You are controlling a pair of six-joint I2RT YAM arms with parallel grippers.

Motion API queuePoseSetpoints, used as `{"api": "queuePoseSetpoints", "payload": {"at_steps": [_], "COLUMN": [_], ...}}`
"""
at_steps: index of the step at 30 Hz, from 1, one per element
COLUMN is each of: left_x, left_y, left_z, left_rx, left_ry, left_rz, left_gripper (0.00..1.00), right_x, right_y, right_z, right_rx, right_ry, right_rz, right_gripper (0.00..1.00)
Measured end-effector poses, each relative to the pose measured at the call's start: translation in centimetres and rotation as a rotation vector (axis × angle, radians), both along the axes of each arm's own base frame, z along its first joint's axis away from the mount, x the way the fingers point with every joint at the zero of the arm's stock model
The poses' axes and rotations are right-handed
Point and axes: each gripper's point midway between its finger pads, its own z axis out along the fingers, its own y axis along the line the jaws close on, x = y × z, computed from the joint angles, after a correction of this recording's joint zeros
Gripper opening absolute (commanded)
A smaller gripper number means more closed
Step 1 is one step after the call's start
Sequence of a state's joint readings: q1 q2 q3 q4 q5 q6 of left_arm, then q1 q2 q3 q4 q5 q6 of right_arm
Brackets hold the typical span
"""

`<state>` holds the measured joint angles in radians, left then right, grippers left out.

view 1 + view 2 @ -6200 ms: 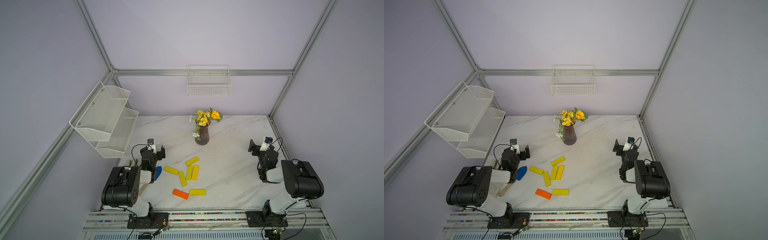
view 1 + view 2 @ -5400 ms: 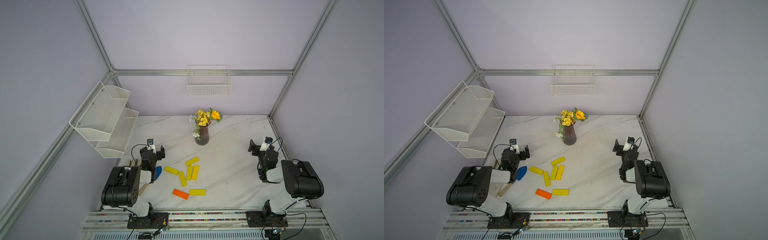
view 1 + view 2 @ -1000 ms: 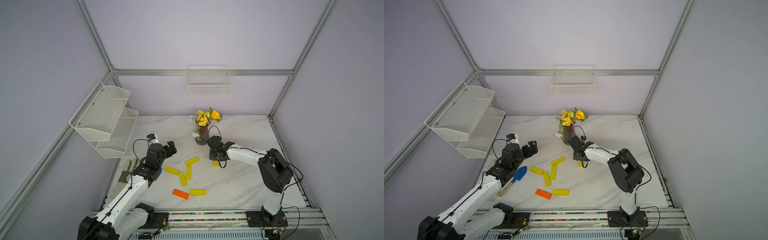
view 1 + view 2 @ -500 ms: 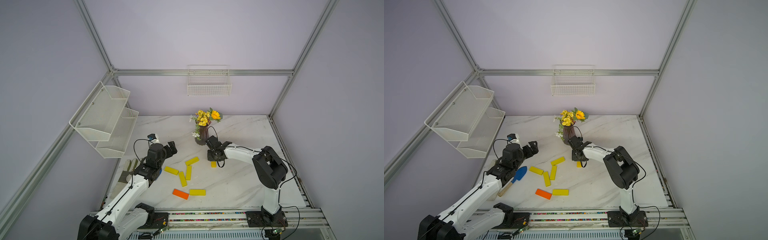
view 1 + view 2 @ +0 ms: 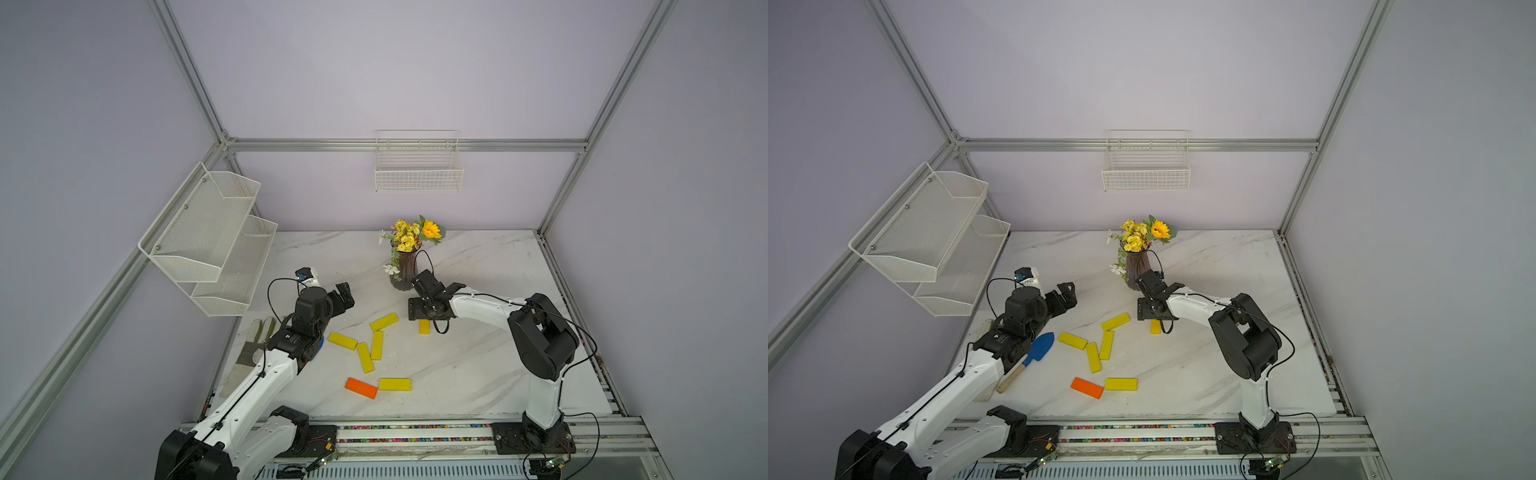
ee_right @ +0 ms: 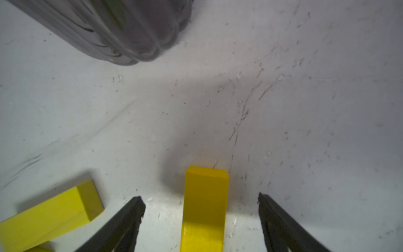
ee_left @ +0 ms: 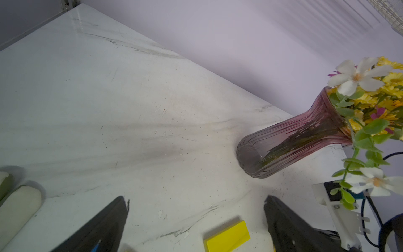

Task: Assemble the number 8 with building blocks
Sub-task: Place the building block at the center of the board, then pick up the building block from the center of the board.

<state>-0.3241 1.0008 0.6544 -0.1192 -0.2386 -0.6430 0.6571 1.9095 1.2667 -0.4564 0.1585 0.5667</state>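
Hovering low over the marble table, the right gripper has its fingers spread apart, one on either side of the lone yellow bar. There is bare marble showing between each finger and the bar, so nothing is clamped. In both top views this bar lies flat just in front of the vase of yellow flowers, apart from the other blocks.

Over to the left gripper: it is raised above the table on the left side, fingers wide apart and holding nothing. Its wrist view looks across toward the vase and catches the end of the slanted yellow bar on the marble between the two fingers, untouched.

And the blocks themselves are scattered around the middle of the table. The slanted yellow bar lies nearest the lone one. To its left sits the left-hand yellow bar. Between them, a little nearer the front edge, a pair of yellow bars lies close together in a narrow V. Nearest the front edge, the orange bar and the front yellow bar lie end to end, seemingly touching at a corner.

A blue trowel with a wooden handle lies beside the left arm, and a pale glove rests at the table's left edge.
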Motion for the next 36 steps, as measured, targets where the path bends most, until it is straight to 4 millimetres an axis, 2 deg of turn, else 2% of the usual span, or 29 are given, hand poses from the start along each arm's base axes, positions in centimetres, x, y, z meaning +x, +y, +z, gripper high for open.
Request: {"api": "queuePoseSetpoints", "payload": {"at_steps": [5, 11, 14, 15, 16, 19, 22, 27, 31, 36], "left_x": [0.0, 0.0, -0.1, -0.1, -0.1, -0.1, -0.1, -0.3, -0.5, -0.5], "left_y": [0.0, -0.2, -0.1, -0.1, -0.1, -0.1, 0.0, 0.1, 0.4, 0.3], "left_z": [0.0, 0.0, 0.1, 0.1, 0.2, 0.2, 0.3, 0.8, 1.5, 1.7], "left_rx": [0.000, 0.001, 0.000, 0.001, 0.000, 0.000, 0.002, 0.007, 0.006, 0.007], "left_ry": [0.001, 0.000, -0.002, -0.004, -0.005, -0.007, -0.008, -0.024, -0.046, -0.052], "left_rz": [0.000, -0.005, -0.004, -0.003, -0.002, -0.003, 0.000, 0.004, 0.012, 0.012], "left_gripper": [1.00, 1.00, 1.00, 1.00, 1.00, 1.00, 1.00, 1.00, 1.00, 1.00], "right_x": [0.4, 0.3, -2.0, -3.3, -4.6, -8.1, -9.5, -8.6, -7.5, -6.3], "right_y": [0.0, 0.3, 2.0, 3.1, 4.2, 7.0, 7.4, 8.5, 10.8, 12.5], "right_z": [2.3, 7.0, 8.9, 9.3, 9.5, 8.9, 7.5, 5.9, 4.7, 4.1], "right_rx": [0.010, 0.029, 0.016, 0.015, 0.020, 0.047, 0.063, 0.078, 0.071, 0.043], "right_ry": [-0.056, -0.165, -0.226, -0.237, -0.240, -0.210, -0.162, -0.131, -0.122, -0.137], "right_rz": [0.013, 0.036, 0.115, 0.160, 0.205, 0.311, 0.326, 0.303, 0.347, 0.407], "right_gripper": [0.97, 0.97, 0.97, 0.90, 0.88, 0.85, 0.87, 0.97, 0.97, 0.97]}}
